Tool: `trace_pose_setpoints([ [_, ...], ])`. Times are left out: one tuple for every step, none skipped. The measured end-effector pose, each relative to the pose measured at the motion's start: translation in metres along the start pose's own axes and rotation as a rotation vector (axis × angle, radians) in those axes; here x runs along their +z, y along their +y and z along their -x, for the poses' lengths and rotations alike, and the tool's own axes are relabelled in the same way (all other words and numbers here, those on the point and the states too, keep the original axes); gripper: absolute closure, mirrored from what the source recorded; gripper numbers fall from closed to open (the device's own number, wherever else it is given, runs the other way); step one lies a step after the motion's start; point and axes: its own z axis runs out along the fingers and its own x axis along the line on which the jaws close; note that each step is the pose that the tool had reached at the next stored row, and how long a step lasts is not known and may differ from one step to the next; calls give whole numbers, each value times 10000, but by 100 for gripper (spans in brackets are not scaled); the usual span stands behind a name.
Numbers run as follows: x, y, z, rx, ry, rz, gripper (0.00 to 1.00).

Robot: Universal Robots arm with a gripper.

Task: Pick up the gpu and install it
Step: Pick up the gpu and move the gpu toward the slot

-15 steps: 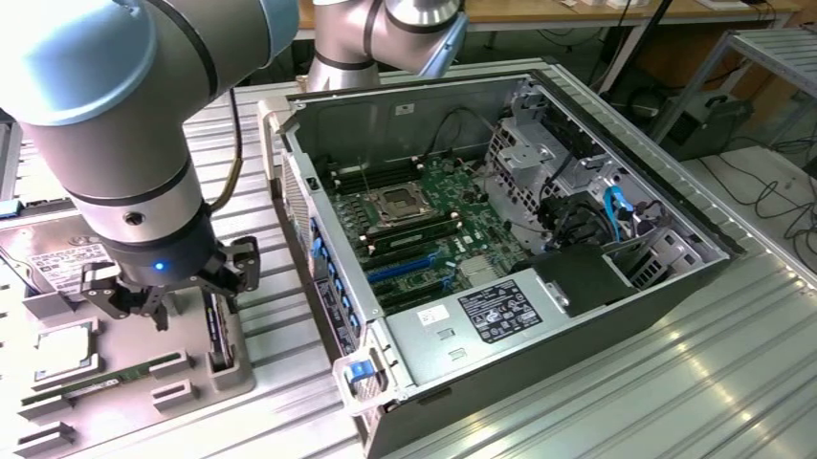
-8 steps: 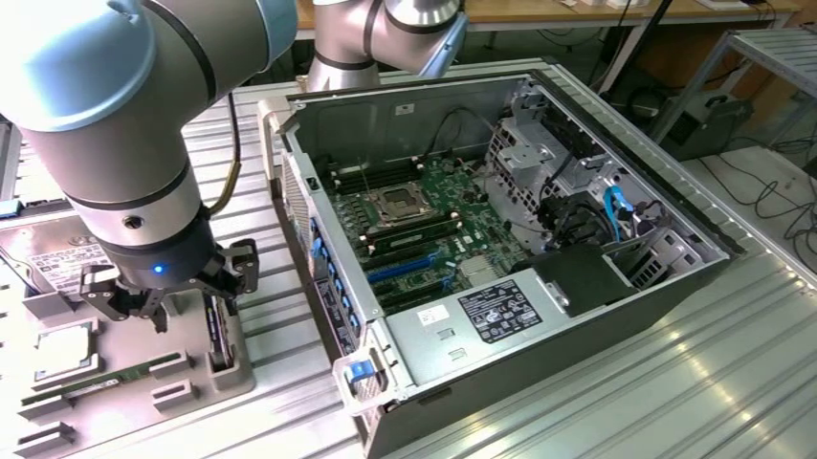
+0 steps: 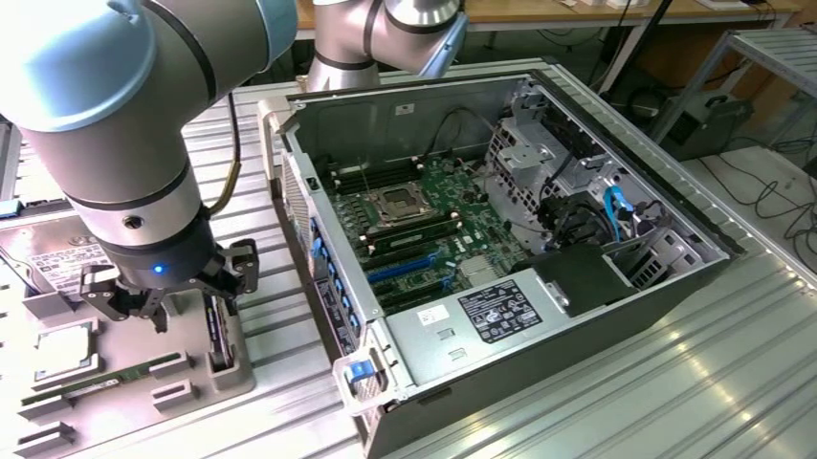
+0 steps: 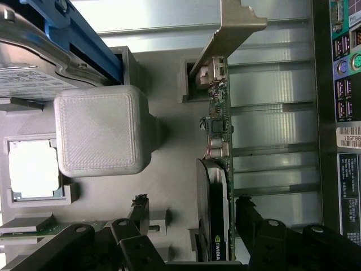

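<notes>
Your gpu [image 4: 221,141] shows a bare silver metal bracket [image 4: 237,22] and glossy black shroud [image 4: 214,214]. The grey plastic holder [image 4: 98,130] looks matt (finely ridged); the counter [image 3: 664,382], shiny metal.

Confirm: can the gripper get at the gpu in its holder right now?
Likely yes. The gpu stands on edge in the gray holder; the gripper is open, its fingers either side of the card, nothing between.
</notes>
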Motion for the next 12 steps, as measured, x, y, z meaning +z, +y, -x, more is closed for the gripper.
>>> trace_pose_setpoints([
  [6, 0, 0, 0, -3, 3, 27],
  [16, 0, 0, 0, -3, 3, 27],
  [29, -1, 0, 0, 0, 0, 27],
  [46, -2, 1, 0, 0, -2, 27],
  [63, -2, 1, 0, 0, -3, 27],
  [79, -1, 0, 0, 0, -4, 27],
  [91, 2, 0, 0, 0, -5, 27],
  [99, 22, -2, 1, 3, -6, 27],
  [102, 47, -3, 1, 2, -7, 27],
  [103, 54, 2, 5, 2, -13, 27],
  [105, 56, 13, 15, 0, -12, 27],
  [108, 57, 26, 24, -1, -13, 27],
])
